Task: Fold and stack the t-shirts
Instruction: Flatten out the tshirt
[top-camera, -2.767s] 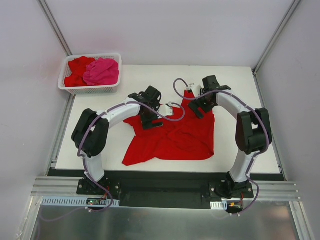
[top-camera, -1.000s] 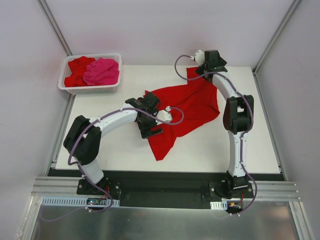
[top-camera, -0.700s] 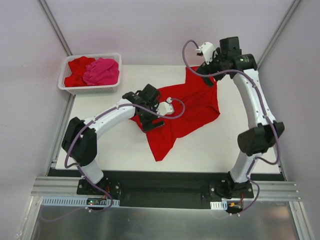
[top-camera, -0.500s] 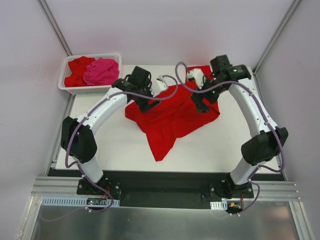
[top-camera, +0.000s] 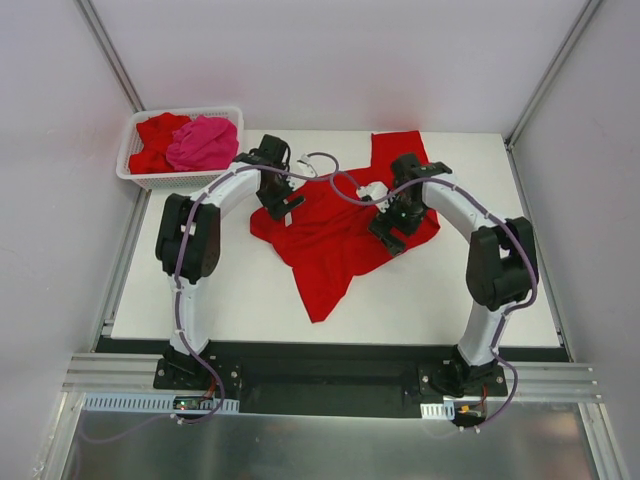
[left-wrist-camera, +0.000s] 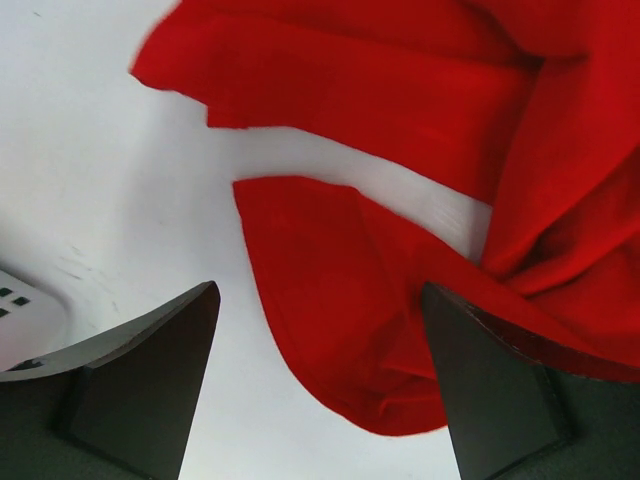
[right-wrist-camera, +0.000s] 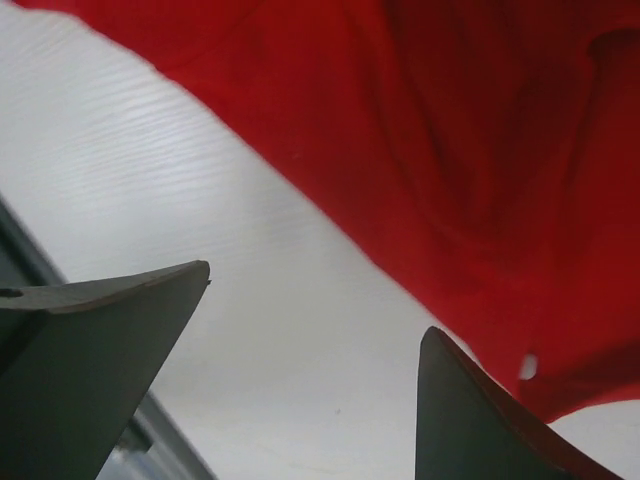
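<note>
Bright, even light with only soft shadows; the overhead view is sharp, both wrist views slightly blurred

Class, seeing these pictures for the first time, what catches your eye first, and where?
A crumpled red t-shirt sprawls across the middle of the white table. The left gripper and right gripper hang open over its left and right sides. A white lattice basket at the far-left corner holds a hot pink t-shirt beside another red t-shirt.
</note>
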